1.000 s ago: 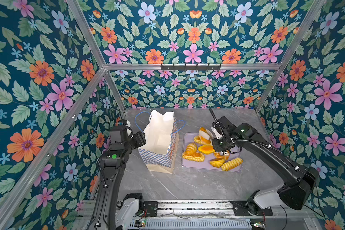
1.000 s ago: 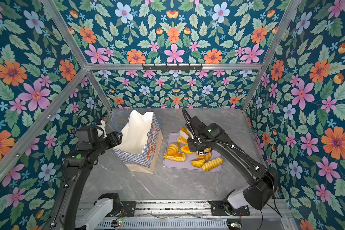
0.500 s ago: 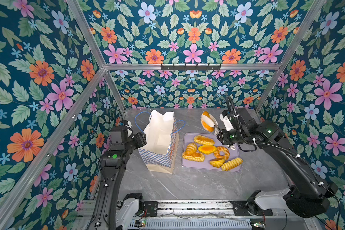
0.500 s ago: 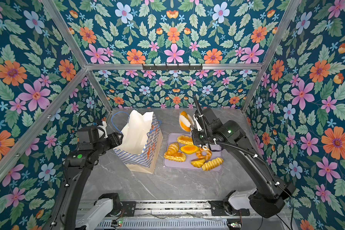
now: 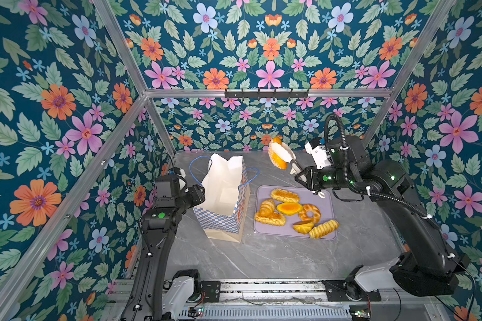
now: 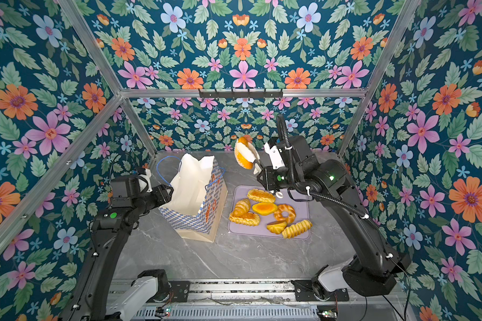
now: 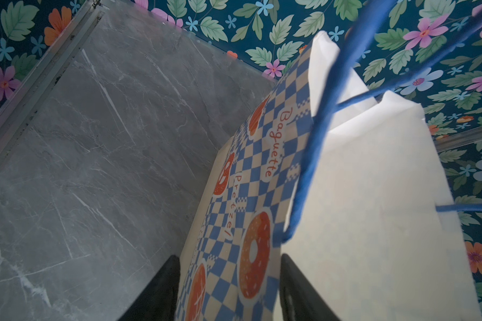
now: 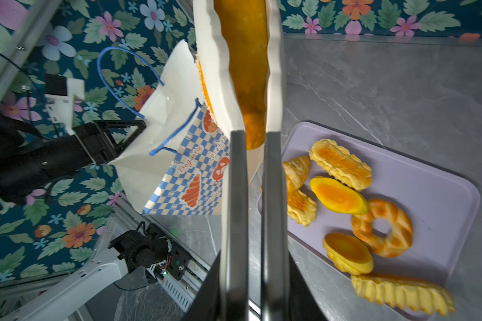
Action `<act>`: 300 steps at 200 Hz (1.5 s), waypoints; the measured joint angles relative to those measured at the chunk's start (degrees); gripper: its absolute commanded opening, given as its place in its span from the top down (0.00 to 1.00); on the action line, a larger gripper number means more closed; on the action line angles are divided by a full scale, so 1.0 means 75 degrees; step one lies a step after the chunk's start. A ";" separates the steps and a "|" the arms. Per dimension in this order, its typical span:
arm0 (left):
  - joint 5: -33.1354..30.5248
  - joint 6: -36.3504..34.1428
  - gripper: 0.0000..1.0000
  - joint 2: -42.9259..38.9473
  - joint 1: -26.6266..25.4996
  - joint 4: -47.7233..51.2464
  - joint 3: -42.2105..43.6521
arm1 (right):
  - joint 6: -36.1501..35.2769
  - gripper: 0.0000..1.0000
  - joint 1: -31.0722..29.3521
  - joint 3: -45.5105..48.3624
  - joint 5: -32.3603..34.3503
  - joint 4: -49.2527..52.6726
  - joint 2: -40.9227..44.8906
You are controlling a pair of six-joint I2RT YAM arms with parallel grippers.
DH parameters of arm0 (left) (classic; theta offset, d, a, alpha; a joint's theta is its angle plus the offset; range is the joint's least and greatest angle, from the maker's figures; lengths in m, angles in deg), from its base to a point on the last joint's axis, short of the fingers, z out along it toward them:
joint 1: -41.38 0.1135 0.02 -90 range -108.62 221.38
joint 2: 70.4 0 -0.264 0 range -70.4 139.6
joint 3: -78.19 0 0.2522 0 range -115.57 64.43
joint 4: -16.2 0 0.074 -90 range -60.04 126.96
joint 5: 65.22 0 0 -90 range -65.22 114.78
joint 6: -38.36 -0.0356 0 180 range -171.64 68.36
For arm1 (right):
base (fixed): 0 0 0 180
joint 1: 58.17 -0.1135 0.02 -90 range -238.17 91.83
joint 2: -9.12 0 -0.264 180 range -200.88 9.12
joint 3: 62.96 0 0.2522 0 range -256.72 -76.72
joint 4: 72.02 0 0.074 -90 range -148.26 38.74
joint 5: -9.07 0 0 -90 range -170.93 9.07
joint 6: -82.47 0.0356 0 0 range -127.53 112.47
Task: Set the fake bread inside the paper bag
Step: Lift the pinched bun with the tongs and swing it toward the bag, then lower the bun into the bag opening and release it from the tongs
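Right claw (image 5: 300, 177): clenched on tongs, sesame bun (image 5: 279, 164) pinched between their tips. Paper bag (image 5: 223, 180): beside claw, lower, apart.

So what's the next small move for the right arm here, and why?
Probably carry the sesame bun across until it hangs above the open mouth of the paper bag. The right gripper has its jaws shut on the tongs that hold the bun, raised but off to the bag's side, and the left gripper is at the bag's rim.

Floral walls (image 5: 53, 105) — teal, with orange and pink blooms — close three sides. Grey marbled floor (image 5: 276, 258); aluminium bars (image 5: 345, 93) line the seams.
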 measured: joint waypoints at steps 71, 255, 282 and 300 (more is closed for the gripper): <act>0.0154 0.0000 0.44 0.0058 0.0000 -0.0073 0.0055 | 0.0504 0.72 -0.0551 -0.1096 -0.1084 -0.0720 -0.1224; 0.0216 -0.0006 0.46 -0.0015 0.0000 -0.0117 -0.0233 | 0.0417 0.72 -0.1982 -0.3316 -0.0533 0.0207 -0.3657; 0.0213 -0.0029 0.56 -0.0012 0.0000 -0.0108 -0.0306 | 0.0370 0.73 -0.1955 -0.3107 -0.0364 0.0227 -0.3628; 0.0213 -0.0029 0.61 0.0006 0.0000 -0.0096 -0.0332 | 0.0353 0.73 -0.1970 -0.2952 -0.0315 0.0227 -0.3617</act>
